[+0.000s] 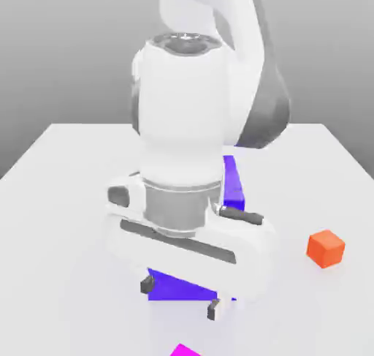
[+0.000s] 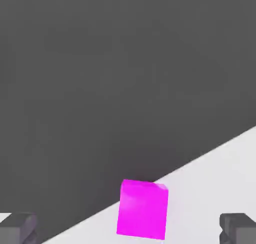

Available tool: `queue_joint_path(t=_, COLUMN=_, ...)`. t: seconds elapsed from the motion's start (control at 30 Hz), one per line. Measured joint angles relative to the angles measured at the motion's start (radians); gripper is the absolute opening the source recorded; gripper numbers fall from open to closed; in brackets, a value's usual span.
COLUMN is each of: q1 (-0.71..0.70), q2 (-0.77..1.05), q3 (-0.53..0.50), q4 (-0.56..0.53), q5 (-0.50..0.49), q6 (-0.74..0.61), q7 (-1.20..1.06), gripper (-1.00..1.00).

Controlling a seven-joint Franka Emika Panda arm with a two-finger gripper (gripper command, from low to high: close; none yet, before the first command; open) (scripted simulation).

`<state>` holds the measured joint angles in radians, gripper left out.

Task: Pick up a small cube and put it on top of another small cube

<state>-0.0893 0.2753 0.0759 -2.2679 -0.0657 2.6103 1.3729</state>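
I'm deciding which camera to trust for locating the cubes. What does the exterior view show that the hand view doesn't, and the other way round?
Exterior view alone: the orange cube on the white table toward that view's right, a blue-purple block largely hidden behind the arm, and the arm's white body.

Hand view alone: the magenta cube's whole front face, sitting near the table's edge against a dark background.

Both: the open gripper, empty, its fingertips apart, and the magenta cube, just a corner at the exterior view's bottom edge.

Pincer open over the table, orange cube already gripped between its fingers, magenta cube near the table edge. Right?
Not quite. The pincer is open but grips nothing: in the exterior view the orange cube sits on the table, apart, to the exterior view's right. The magenta cube is indeed near the table edge.
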Motion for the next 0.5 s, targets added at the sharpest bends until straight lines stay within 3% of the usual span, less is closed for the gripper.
queue_joint_path(t=0.2, q1=0.017, q2=0.217, q3=-0.019, q4=0.029, q5=-0.001, q6=0.121, q7=0.051, gripper=0.00)
queue_joint_path(t=0.23, q1=0.020, q2=0.247, q3=-0.023, q4=0.035, q5=-0.004, q6=0.144, q7=0.053, gripper=-1.00)
queue_joint_path(t=0.5, q1=0.018, q2=0.228, q3=-0.020, q4=0.031, q5=-0.001, q6=0.130, q7=0.052, gripper=-1.00)
